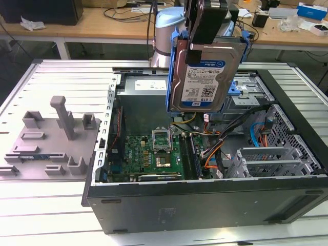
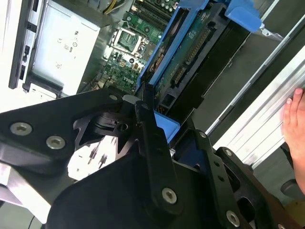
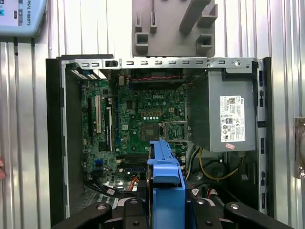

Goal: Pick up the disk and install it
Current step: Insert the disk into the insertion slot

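Observation:
The disk hangs upright above the open computer case, its white-and-blue label facing the exterior view and a blue bracket along its edges. My gripper is shut on its upper edge. The second wrist view shows the disk edge-on, connector side visible, between my black fingers. In the first wrist view the blue bracket of the disk sticks out over the case interior.
Inside the case lie the green motherboard, the grey power-supply box, coloured cables and metal drive cages. A grey fixture plate sits on the table at the exterior view's left. A person's hand rests on the table rail.

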`<state>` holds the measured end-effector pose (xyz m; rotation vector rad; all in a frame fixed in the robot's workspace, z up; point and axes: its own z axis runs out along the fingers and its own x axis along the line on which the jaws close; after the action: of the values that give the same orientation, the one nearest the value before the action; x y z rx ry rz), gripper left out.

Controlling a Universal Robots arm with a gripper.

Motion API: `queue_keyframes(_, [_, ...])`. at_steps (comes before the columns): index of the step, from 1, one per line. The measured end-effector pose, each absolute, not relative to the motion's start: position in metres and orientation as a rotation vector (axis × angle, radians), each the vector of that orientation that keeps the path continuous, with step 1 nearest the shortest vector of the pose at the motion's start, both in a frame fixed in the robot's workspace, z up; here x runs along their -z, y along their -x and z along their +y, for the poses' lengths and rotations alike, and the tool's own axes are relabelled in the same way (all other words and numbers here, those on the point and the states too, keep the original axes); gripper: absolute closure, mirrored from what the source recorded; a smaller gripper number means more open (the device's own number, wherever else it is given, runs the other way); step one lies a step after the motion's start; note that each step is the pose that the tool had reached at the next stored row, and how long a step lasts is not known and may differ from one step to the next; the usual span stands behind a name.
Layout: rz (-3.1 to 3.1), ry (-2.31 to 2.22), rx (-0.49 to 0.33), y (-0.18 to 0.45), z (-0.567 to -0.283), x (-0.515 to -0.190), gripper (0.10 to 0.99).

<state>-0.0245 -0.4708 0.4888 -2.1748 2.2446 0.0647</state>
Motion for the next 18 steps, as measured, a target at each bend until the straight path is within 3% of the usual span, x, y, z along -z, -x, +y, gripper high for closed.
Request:
queue_keyframes(5, [2.244,2.174,-0.065,0.024,-0.476,-0.488,0.718])
queue_keyframes(18, [2.244,2.175,-0.07,0.004,-0.522,-0.487,0.718])
